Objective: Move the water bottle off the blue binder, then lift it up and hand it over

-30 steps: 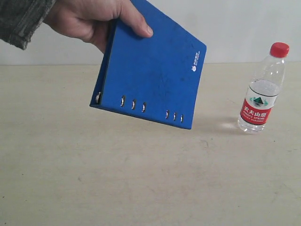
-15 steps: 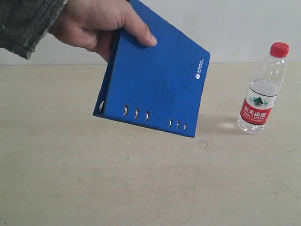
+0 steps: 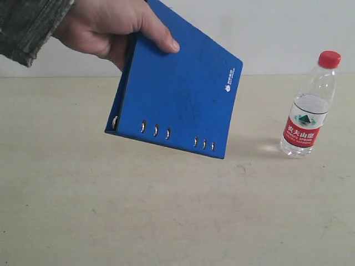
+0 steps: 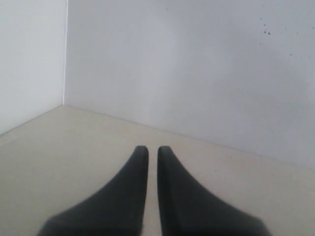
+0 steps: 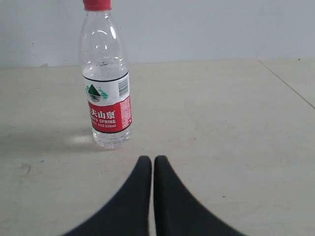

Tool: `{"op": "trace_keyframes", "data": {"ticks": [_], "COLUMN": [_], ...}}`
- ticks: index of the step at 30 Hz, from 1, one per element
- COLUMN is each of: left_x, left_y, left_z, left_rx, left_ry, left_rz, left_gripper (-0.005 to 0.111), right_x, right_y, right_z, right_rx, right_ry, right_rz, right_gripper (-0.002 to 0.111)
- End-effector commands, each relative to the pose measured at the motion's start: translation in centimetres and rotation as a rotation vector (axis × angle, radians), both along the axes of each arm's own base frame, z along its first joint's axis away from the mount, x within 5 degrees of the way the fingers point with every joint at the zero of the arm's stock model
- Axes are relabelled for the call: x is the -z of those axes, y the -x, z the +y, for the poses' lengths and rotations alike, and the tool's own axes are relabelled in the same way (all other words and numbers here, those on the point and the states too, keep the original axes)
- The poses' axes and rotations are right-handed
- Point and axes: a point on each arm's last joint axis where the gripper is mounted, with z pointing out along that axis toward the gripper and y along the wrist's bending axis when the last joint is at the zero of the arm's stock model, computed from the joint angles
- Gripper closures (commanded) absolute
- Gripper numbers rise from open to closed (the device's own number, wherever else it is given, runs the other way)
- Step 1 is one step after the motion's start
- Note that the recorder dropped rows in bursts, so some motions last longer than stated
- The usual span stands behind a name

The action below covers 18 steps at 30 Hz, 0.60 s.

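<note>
The water bottle [image 3: 308, 105] stands upright on the table at the right, clear with a red cap and a red-and-white label. The right wrist view shows the water bottle [image 5: 106, 78] a short way ahead of my right gripper [image 5: 152, 160], whose fingers are shut with nothing between them. A person's hand [image 3: 113, 25] holds the blue binder [image 3: 177, 86] tilted in the air above the table, left of the bottle and apart from it. My left gripper [image 4: 152, 149] is shut and empty, facing a bare wall corner. Neither gripper appears in the exterior view.
The beige table [image 3: 166, 210] runs from the front edge back to a white wall [image 3: 277, 27]. The person's sleeved arm [image 3: 28, 22] enters from the upper left.
The hand has shifted the binder slightly, first right and down, then back left and up. The bottle has not moved.
</note>
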Motion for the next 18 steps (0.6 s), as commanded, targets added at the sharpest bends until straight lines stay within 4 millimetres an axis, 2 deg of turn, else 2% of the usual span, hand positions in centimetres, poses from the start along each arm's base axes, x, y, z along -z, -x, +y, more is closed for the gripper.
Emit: {"op": "trace_keyframes", "data": {"ticks": [1, 6, 10, 14, 18], "left_x": [0.0, -0.1, 0.0, -2.0, -4.4], "left_y": [0.2, 0.3, 0.1, 0.3, 0.8], "left_z": [0.2, 0.3, 0.1, 0.0, 0.0], "left_rx": [-0.035, -0.065, -0.006, 0.031, 0.030], "left_ry": [-0.020, -0.021, 0.019, 0.111, -0.003], "left_rz": [-0.013, -0.013, -0.021, -0.131, -0.221], "left_gripper": [0.100, 0.100, 0.100, 0.100, 0.100], "right_x": [-0.1, -0.1, -0.1, -0.1, -0.1], "right_y": [0.0, 0.0, 0.0, 0.0, 0.0], "right_z": [0.0, 0.0, 0.0, 0.0, 0.0], "right_rx": [0.005, 0.005, 0.005, 0.005, 0.005], "right_ry": [-0.004, -0.003, -0.003, -0.003, -0.003], "right_rz": [-0.008, -0.010, -0.010, -0.010, -0.010], "right_gripper": [0.108, 0.108, 0.108, 0.108, 0.108]}}
